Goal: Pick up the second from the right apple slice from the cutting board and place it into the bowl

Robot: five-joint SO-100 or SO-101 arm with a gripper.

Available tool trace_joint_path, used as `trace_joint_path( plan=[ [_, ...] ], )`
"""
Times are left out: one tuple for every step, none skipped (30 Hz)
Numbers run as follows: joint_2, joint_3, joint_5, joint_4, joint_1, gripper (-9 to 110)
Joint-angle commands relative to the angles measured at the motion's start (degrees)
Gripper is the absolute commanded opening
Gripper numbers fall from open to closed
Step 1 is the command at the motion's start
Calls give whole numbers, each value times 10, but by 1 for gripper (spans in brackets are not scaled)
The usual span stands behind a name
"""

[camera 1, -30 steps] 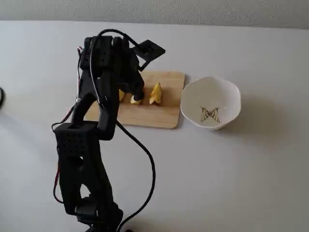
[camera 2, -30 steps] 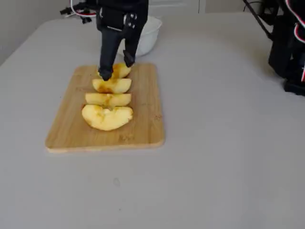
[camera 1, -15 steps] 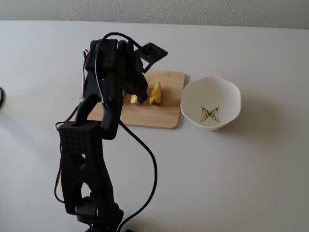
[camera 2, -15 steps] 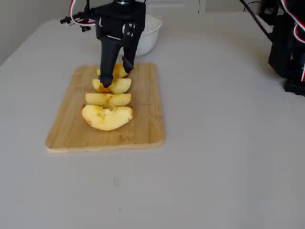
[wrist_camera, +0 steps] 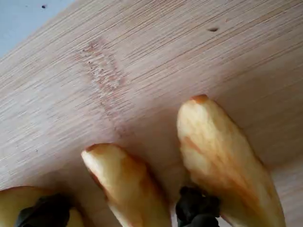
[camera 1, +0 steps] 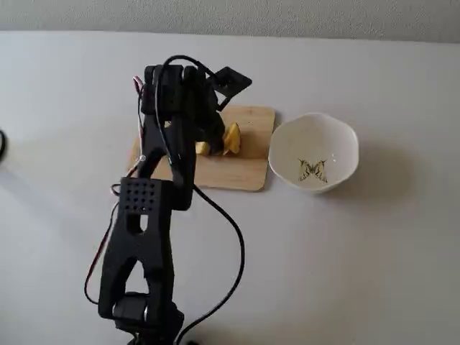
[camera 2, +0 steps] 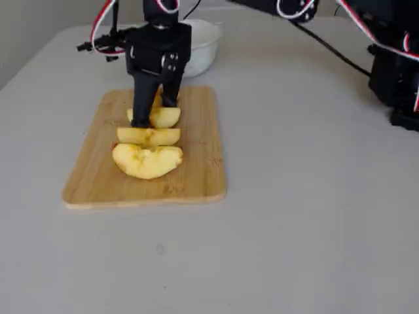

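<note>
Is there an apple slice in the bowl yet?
No. In a fixed view the bowl holds only its butterfly drawing, and the visible apple slices lie on the cutting board.

table [camera 2: 314,216]: pale grey, spreads on every side of the pincer [camera 2: 154,112] | second wedge [camera 2: 148,136]: just camera-side of the pincer in a fixed view | big front wedge [camera 2: 147,160]: touching the second wedge, farther from the pincer | dark object [camera 1: 1,144]: cut off at the picture's left edge, well apart from the pincer
</note>
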Motion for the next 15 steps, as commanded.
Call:
trace_joint_path(
  plan=[
    [0,-60,-3,26,9,29],
    [0,-58,-3,26,11,29],
    [0,-58,-3,26,12,27],
    [-1,-57,-4,26,14,26],
    [-3,-57,-5,26,16,26],
    [-5,-56,-6,26,18,25],
    [-6,-54,-6,27,20,23],
    [-6,-48,-6,27,23,22],
    [-6,-43,-8,27,25,21],
    [-6,-39,-10,27,28,20],
    [-6,-36,-11,27,30,19],
    [-7,-35,-11,27,32,15],
    [-7,-35,-11,27,33,12],
    [-8,-34,-11,27,33,9],
    [-8,-33,-11,27,33,6]
  ],
)
